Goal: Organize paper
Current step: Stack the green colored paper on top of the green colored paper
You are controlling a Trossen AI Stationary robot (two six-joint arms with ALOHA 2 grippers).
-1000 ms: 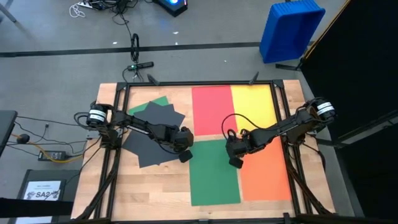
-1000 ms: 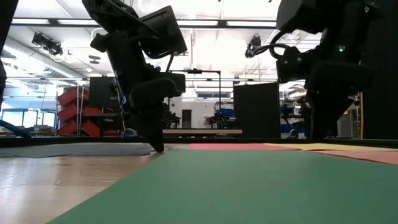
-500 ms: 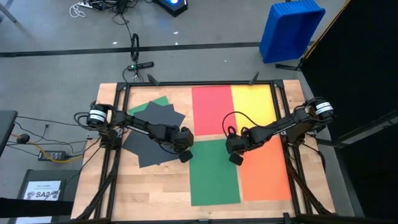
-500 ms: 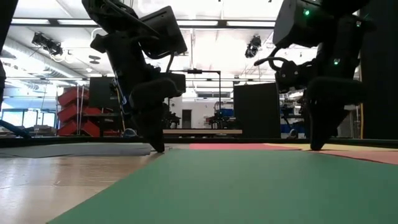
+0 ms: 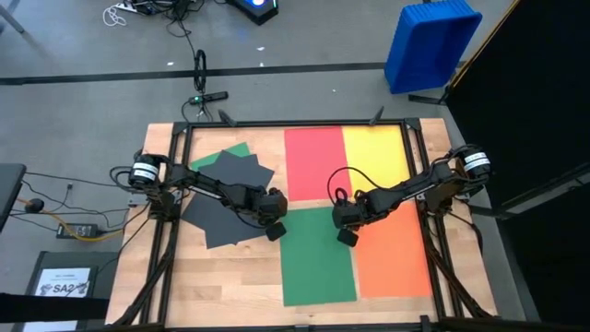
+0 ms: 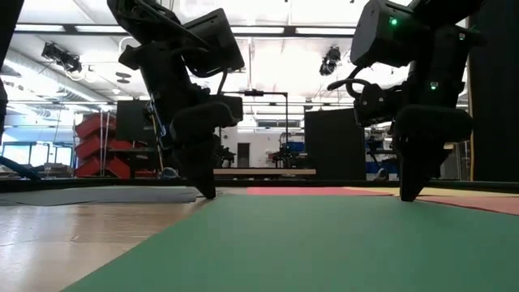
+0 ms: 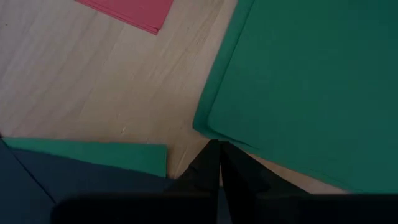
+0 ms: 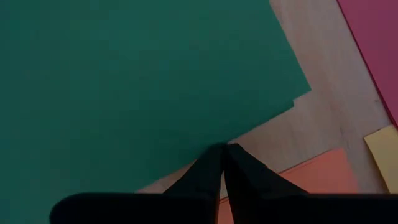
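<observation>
A green paper stack [image 5: 318,258] lies flat at the table's middle, with an orange stack [image 5: 394,251] to its right. A red stack [image 5: 313,163] and a yellow stack [image 5: 376,157] lie beyond them. Dark grey sheets [image 5: 226,198] lie fanned over a green sheet [image 5: 236,150] on the left. My left gripper [image 5: 274,231] is shut and stands at the green stack's left edge. My right gripper [image 5: 346,236] is shut and stands at its right edge, in the gap before the orange stack. My left gripper comes from above, pointing down, and its shut fingertips [image 7: 214,152] meet the green stack's left edge [image 7: 239,147] near the far-left corner. The stack lies flat on the table, its upper layers slightly offset. My right gripper points down from above, and its shut fingertips [image 8: 221,155] meet the green stack's right edge [image 8: 202,144] near the far-right corner, on the bare strip before the orange stack [image 8: 311,180]. The stack lies flat.
A black frame [image 5: 277,124] runs around the wooden table. Bare wood [image 5: 230,277] shows at the near left. On the floor are a blue bin [image 5: 429,41], cables and a white printed sheet [image 5: 64,281].
My right gripper has come down to the table and shifted slightly toward the far-left, up to the green stack's right edge. It has stayed shut. My left gripper has kept still at the stack's left edge.
</observation>
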